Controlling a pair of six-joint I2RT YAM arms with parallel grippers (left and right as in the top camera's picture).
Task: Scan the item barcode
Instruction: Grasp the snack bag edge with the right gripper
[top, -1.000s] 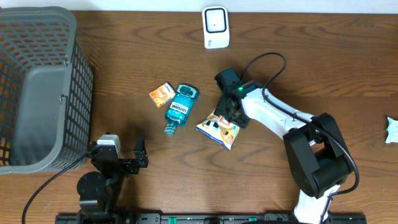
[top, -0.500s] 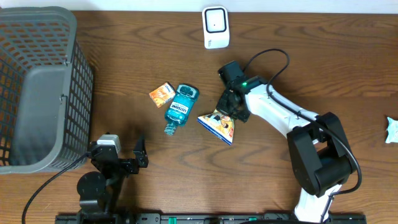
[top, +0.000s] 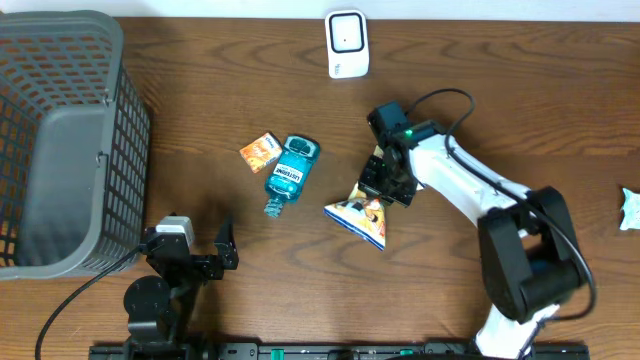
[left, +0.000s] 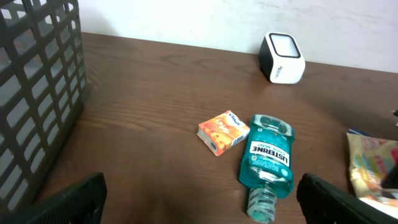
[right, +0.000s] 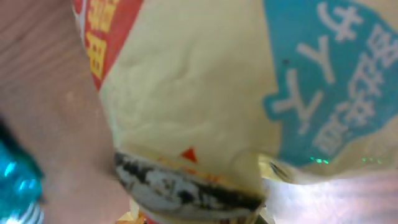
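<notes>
The yellow-and-white crinkly plastic snack packet (top: 358, 213) is filling the right wrist view as a blur of red and teal print, hiding that arm's fingertips, and whether its lower end is touching the brown wooden table (top: 520, 90) is hard to tell. The right pincer (top: 384, 182) is pinching the packet around its middle, the lower end trailing down-left from it, right of the teal plastic mouthwash bottle (top: 288, 172) and well below the white boxy scanner (top: 347, 43). The left pincer (left: 199, 202) is sitting spread wide, well apart from the packet.
</notes>
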